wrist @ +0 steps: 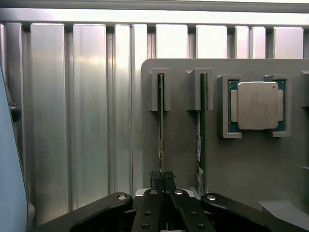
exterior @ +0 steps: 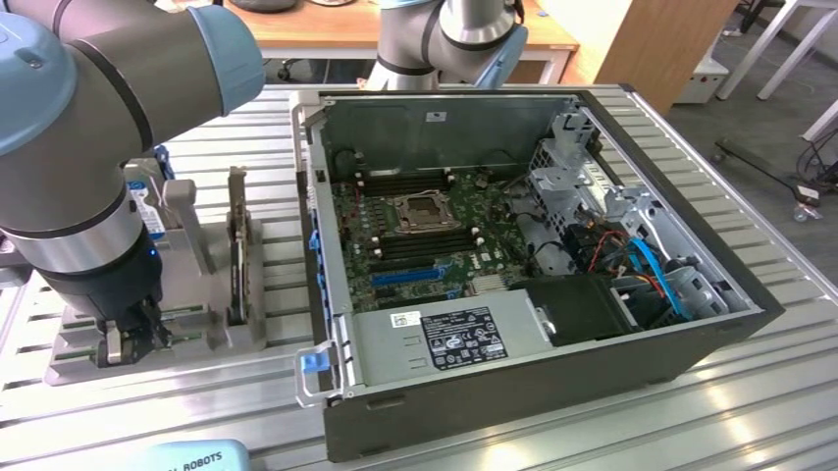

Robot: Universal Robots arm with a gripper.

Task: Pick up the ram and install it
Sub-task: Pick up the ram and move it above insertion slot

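Note:
Two thin green ram sticks stand on edge in slots of a grey fixture plate [wrist: 183, 164]. My gripper [wrist: 162, 182] is shut on the middle of one ram stick [wrist: 161, 125], its dark fingertips [wrist: 157, 180] pinching the stick's edge. The other ram stick [wrist: 202, 121], with a small white label, stands beside it, untouched. In the exterior view my gripper [exterior: 131, 341] reaches down onto the fixture [exterior: 196, 339] at that view's left, beside the open computer case [exterior: 524, 324].
A square silver processor chip [wrist: 257, 105] lies in a pocket of the fixture next to the sticks. The case holds the motherboard [exterior: 419, 235] with its socket [exterior: 426, 211], a power supply [exterior: 452, 339] and cables. A dark board [exterior: 237, 255] stands on edge on the fixture.

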